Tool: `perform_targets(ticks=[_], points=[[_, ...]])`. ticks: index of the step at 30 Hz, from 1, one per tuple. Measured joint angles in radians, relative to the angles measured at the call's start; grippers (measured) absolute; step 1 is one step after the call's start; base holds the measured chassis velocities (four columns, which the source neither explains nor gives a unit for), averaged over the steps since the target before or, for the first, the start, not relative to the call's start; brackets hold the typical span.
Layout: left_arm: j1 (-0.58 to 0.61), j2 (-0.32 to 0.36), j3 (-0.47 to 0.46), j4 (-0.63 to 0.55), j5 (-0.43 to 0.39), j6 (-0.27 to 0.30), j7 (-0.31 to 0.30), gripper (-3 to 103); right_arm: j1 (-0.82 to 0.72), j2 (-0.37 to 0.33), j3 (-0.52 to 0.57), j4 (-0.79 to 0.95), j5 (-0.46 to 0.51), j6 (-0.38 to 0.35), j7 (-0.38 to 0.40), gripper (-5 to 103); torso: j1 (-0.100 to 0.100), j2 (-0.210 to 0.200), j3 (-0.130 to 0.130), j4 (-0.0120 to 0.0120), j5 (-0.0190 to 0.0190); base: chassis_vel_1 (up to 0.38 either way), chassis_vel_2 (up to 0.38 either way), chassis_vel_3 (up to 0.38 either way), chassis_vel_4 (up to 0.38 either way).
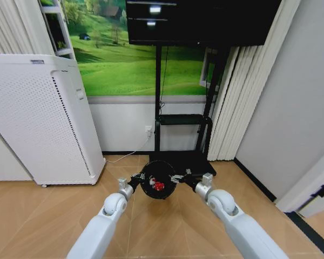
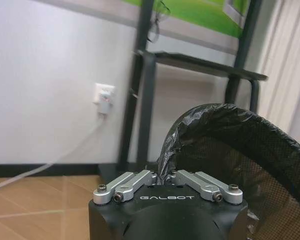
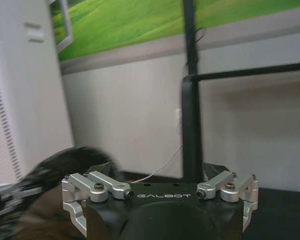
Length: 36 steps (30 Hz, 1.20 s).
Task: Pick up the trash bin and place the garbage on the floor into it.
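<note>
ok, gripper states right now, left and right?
Left gripper: shut on the rim of the black round wire-mesh trash bin.
Right gripper: open, beside the bin.

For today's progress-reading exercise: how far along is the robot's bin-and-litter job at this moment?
Done: a red litter piece already lies inside the trash bin. In hand: the left gripper is pinched on the bin's lined rim, while the right gripper, open, sits at the opposite side. Left: whether more litter remains cannot be told, since none is visible on the floor.
</note>
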Motion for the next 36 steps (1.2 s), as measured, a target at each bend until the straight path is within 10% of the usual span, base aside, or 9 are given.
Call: perform_targets(ticks=[3, 8, 13, 36], points=[[0.05, 0.055, -0.089, -0.116, -0.021, 0.016, -0.025, 4, 0.022, 0.053, 0.046, -0.106, -0.019, 0.014, 0.197, 100, 0.0, 0.0, 0.0, -0.0001, 0.0, 0.0, 0.0, 0.0, 0.0], [0.092, 0.073, -0.142, -0.173, -0.021, 0.019, -0.041, 4, 0.043, 0.125, 0.05, -0.247, -0.057, 0.044, 0.288, 100, 0.0, 0.0, 0.0, 0.0001, -0.0001, 0.0, 0.0, 0.0, 0.0], [0.146, 0.07, -0.211, -0.224, -0.024, 0.021, -0.027, 4, 0.062, 0.197, 0.055, -0.443, -0.199, 0.163, 0.291, 100, 0.0, 0.0, 0.0, 0.0001, 0.0003, 0.0, 0.0, 0.0, 0.0], [0.178, 0.062, -0.223, -0.244, -0.012, 0.019, -0.009, 4, 0.07, 0.188, 0.072, -0.444, -0.192, 0.128, 0.214, 100, 0.0, 0.0, 0.0, -0.0001, 0.0002, -0.004, -0.003, 0.004, 0.003]])
